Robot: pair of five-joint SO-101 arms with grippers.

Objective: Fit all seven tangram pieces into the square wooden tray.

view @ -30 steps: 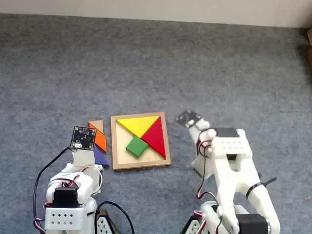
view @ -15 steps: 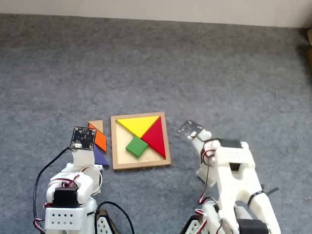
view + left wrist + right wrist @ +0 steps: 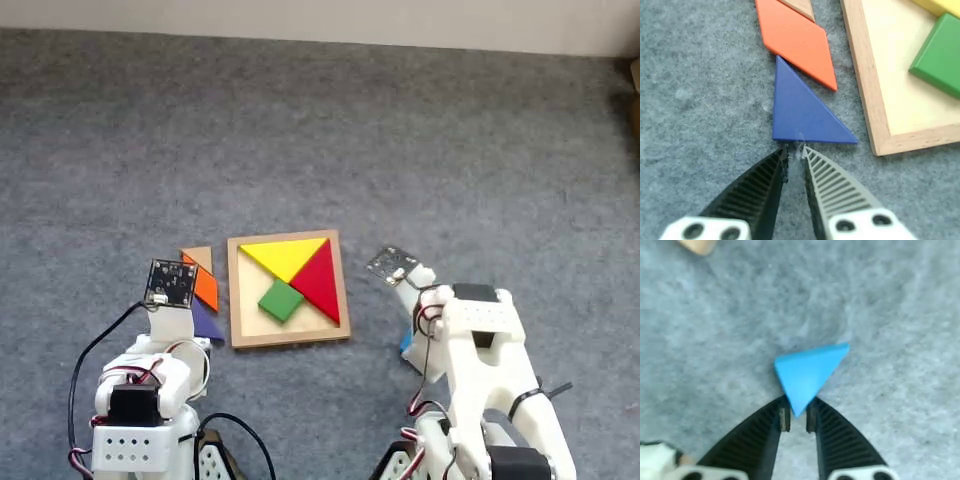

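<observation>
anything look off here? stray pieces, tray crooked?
Nothing damaged. Odd one out: the light blue triangle lies alone on the carpet, across the tray from the orange piece, dark blue triangle and plain wood piece, one corner at the right claw. The tray sits slightly skewed in the high view.

Grey carpet spreads everywhere, with a pale strip along its far edge.

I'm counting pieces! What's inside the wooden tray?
A yellow triangle, a red triangle and a green square lie in the tray; bare wood shows beside them. The wood beneath them is hidden.
</observation>
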